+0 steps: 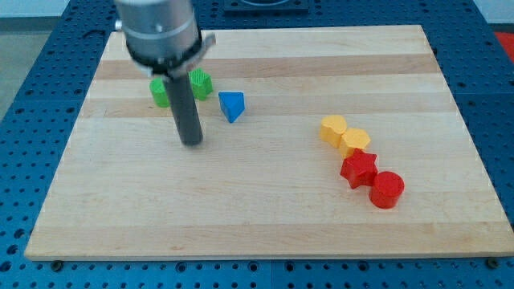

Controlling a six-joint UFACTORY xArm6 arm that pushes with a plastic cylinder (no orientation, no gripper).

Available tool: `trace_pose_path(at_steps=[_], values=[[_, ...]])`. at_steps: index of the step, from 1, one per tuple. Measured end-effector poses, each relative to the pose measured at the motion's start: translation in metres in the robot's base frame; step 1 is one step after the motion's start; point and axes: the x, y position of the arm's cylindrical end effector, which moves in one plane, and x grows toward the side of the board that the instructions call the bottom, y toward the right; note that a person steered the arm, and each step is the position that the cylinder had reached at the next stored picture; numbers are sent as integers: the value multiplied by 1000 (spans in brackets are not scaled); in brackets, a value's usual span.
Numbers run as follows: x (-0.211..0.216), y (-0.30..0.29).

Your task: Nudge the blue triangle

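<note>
The blue triangle (232, 105) lies on the wooden board (265, 209) in the upper left part of the view. My tip (191, 143) rests on the board to the left of and below the triangle, a short gap apart from it. The rod rises from there to the arm's grey end at the view's top left.
Two green blocks (200, 83) (161, 91) sit on either side of the rod's upper part, partly hidden by it. At the view's right, two yellow blocks (333, 128) (355, 142), a red star (358, 168) and a red cylinder (386, 189) lie in a diagonal row.
</note>
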Motion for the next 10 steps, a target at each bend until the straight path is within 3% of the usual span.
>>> trace_pose_path(at_steps=[1, 2, 3, 4, 6, 10], values=[[32, 46], [-22, 123], [-27, 128], [-73, 116], [-110, 75], [-85, 92]])
